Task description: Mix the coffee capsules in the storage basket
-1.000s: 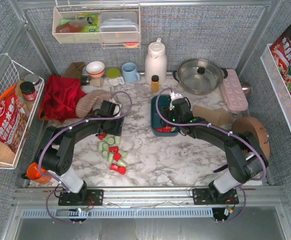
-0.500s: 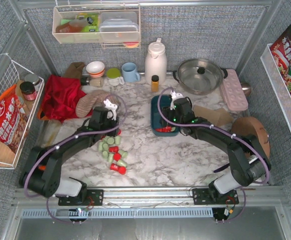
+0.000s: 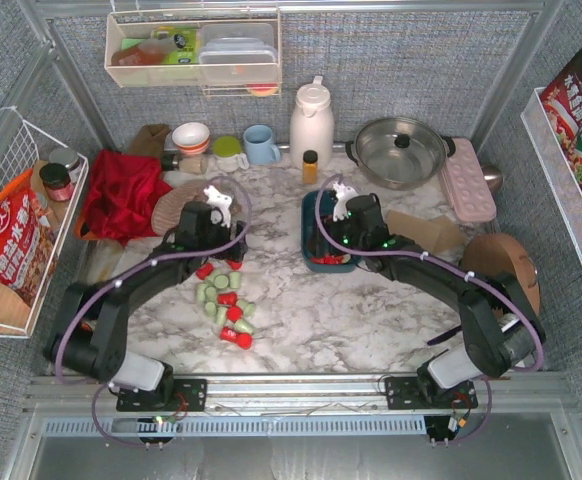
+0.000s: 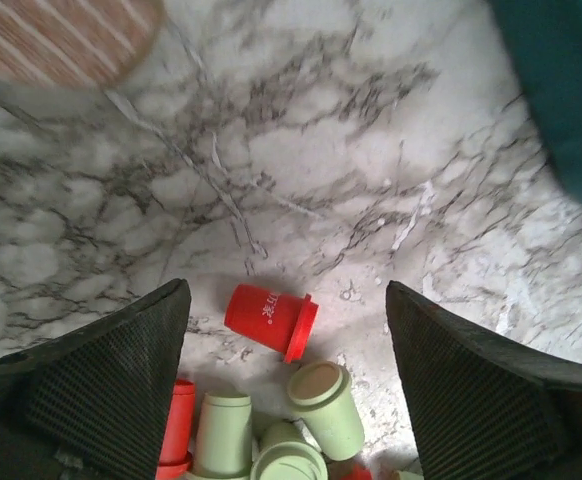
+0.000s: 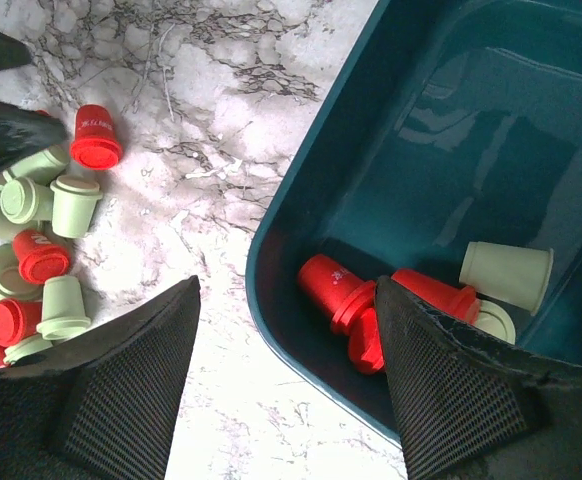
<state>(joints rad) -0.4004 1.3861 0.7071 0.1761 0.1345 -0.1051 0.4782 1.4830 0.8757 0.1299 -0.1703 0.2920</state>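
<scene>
Red and mint-green coffee capsules [image 3: 226,305] lie in a loose pile on the marble table. My left gripper [image 3: 223,255] hovers open at the pile's far end. In the left wrist view, one red capsule [image 4: 271,320] lies on its side between the spread fingers [image 4: 121,380], and green capsules [image 4: 323,395] lie just below it. The teal storage basket [image 3: 313,235] sits mid-table and holds a few red capsules [image 5: 336,285] and green capsules [image 5: 506,272]. My right gripper [image 5: 286,380] is open and empty, straddling the basket's left rim.
A red cloth [image 3: 121,195] and a knitted hat [image 3: 186,200] lie beyond the left gripper. A white thermos [image 3: 311,120], a blue mug [image 3: 261,145] and a steel pot [image 3: 401,150] line the back. A cardboard piece [image 3: 421,230] and a round wooden board [image 3: 506,270] sit to the right.
My left arm has dropped its elbow toward the table's left side. Its gripper stays at the pile's far end, jaws wide. The right arm has barely moved.
</scene>
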